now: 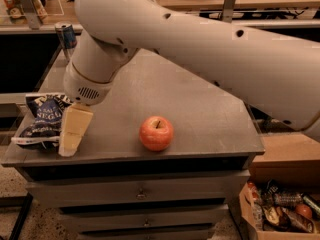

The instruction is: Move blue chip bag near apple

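Closest in, a cardboard box (280,215) of snacks sits on the floor to the right of the drawers (142,194). Anything knocked off the front of the table (210,119) would likely fall that way or onto the floor.

The apple (156,133) stands near the table's front edge, about midway along it. It is round and free to roll, so a nudge from the bag or the arm could send it over the edge, and the target spot would go with it.

To the left, the blue chip bag (42,118) lies crumpled at the front left corner, well apart from the apple. The gripper (74,131) points down at the bag's right side, touching or just beside it. It is spread wide and not closed on anything.

The bag is the main worry. The foil is slick and loose, so a shallow pinch may catch only a fold and let go on the way across. A sideways push could also slide the bag off the corner.

Farther back, the thick arm (200,39) spans the table. A can (66,38) stands at the far left, and a wide swing of the elbow could tip it.
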